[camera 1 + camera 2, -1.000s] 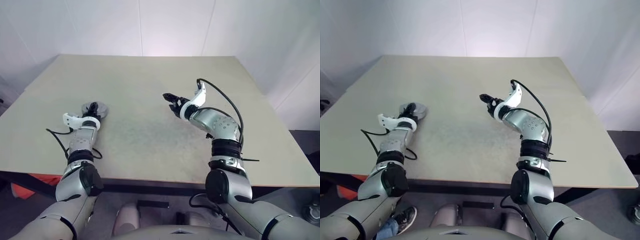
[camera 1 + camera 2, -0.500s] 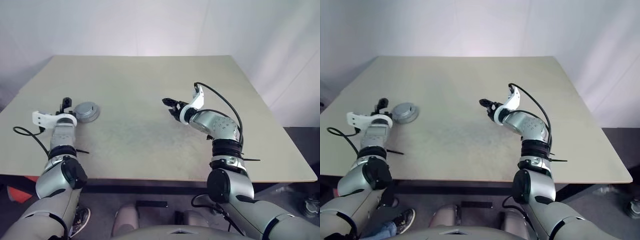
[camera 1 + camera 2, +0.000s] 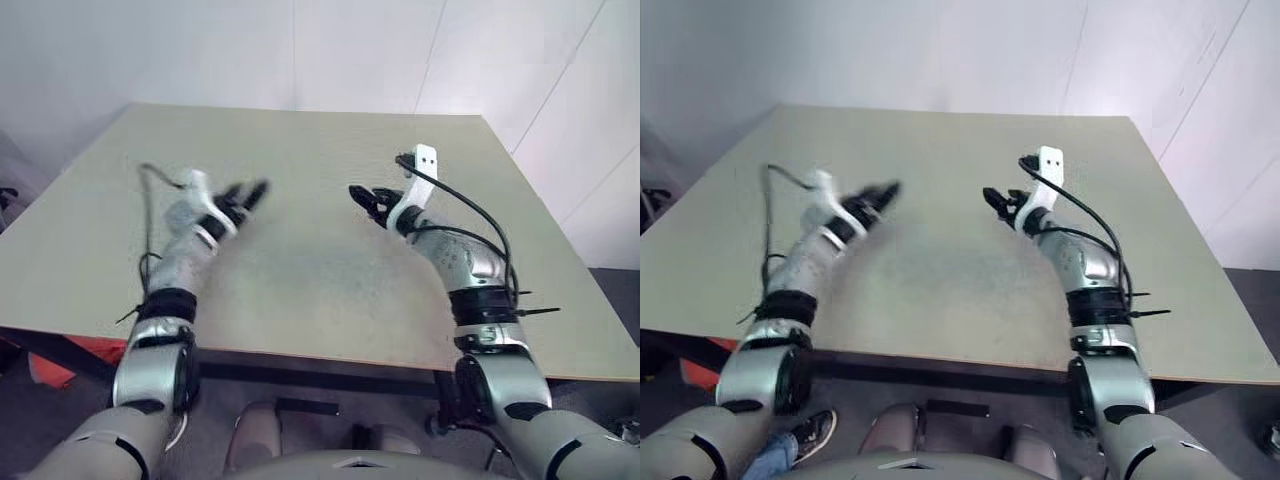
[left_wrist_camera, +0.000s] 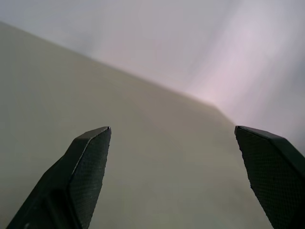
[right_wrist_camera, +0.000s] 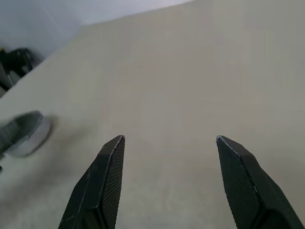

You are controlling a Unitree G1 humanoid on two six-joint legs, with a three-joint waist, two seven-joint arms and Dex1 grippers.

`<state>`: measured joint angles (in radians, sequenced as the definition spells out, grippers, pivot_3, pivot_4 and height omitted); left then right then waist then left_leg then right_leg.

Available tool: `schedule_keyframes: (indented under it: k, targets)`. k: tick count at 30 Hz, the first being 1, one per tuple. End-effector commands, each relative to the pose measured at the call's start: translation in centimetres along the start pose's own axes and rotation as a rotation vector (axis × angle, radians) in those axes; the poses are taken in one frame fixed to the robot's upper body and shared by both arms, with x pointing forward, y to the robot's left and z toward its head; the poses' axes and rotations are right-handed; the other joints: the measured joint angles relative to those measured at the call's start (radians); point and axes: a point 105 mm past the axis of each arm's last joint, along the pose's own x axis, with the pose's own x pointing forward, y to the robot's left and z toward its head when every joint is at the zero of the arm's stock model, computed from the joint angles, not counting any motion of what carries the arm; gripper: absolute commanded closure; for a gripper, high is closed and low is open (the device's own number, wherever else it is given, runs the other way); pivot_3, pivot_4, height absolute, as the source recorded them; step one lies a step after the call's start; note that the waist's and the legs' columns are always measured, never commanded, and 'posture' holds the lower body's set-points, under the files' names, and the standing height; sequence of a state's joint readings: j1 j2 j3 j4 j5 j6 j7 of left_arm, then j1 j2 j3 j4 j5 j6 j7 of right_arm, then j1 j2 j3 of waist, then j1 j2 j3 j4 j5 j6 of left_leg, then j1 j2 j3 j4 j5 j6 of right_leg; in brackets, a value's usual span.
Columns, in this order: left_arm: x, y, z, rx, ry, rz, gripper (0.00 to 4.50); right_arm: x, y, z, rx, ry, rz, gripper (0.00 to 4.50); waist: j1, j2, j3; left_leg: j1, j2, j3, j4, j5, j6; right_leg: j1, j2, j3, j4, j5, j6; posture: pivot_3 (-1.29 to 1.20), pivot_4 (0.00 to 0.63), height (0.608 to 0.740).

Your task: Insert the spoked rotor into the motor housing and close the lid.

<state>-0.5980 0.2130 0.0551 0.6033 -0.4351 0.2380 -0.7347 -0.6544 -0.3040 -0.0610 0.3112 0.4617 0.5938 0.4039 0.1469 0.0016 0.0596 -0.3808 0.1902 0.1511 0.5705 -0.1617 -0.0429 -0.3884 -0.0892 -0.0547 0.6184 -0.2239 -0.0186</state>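
Pale beige table (image 3: 320,150), white panelled wall (image 3: 300,50) behind, red object (image 3: 60,365) beneath table edge

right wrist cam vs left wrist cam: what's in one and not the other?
Right wrist view: the right gripper, fingers open with nothing between them, and a blurred grey round part lying on the table; it is too smeared to tell housing from lid.
Left wrist view: the left gripper, fingers spread wide and holding nothing.
Shared: bare beige tabletop ahead of the fingers and the pale wall beyond it.
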Motion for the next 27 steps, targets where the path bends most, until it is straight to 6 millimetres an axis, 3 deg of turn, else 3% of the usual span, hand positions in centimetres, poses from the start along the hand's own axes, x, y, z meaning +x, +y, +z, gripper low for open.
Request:
schedule_keyframes:
  k: [1,9,15,21,25,27]
  targets:
    - [0.4,-2.9,-0.8,0.176,0.092,-0.139,0.12,-1.2,-0.2,0.8,-0.224,0.007,0.057,1.06,-0.006,0.0,0.0,0.0,0.001,0.0,0.001,-0.001,0.001,0.0,0.002,0.0,0.0,0.0,0.0,0.0,0.0,0.74]
    - [0.0,-3.3,-2.0,0.26,0.124,-0.134,0.12,-2.0,-3.5,-3.0,-0.584,0.136,-0.023,1.06,-0.023,0.001,0.0,0.002,0.005,0.001,0.005,-0.001,0.002,0.001,0.005,0.0,0.004,-0.003,-0.008,0.0,0.0,0.74]
    - [-0.2,-3.2,-1.6,0.273,0.101,-0.116,0.12,-1.2,-3.1,-2.8,-0.575,0.068,-0.022,1.06,-0.024,0.001,0.0,0.002,0.004,0.002,0.007,-0.002,0.005,0.002,0.003,0.001,0.004,-0.003,-0.009,0.0,0.0,0.74]
    - [-0.1,-3.4,-1.1,0.293,0.054,-0.119,0.12,-1.6,-1.7,-2.0,-0.516,-0.017,0.051,1.06,-0.023,0.001,0.0,0.002,0.003,0.002,0.008,-0.003,0.014,0.002,0.003,0.001,0.004,-0.003,-0.009,0.0,0.0,0.74]
    - [0.1,-3.6,-1.2,0.269,0.042,-0.125,0.0,-1.6,-1.8,-1.5,-0.51,-0.021,0.063,0.02,-0.024,0.001,0.0,0.002,0.003,0.002,0.008,-0.004,0.016,0.002,0.003,0.001,0.004,-0.003,-0.009,0.0,0.0,0.74]
    - [0.3,-3.7,-1.5,0.269,0.055,-0.109,0.0,-1.6,-1.9,-1.6,-0.505,-0.007,0.067,0.02,-0.024,0.001,0.0,0.002,0.003,0.002,0.008,-0.004,0.016,0.002,0.003,0.001,0.004,-0.003,-0.009,0.0,0.0,0.74]
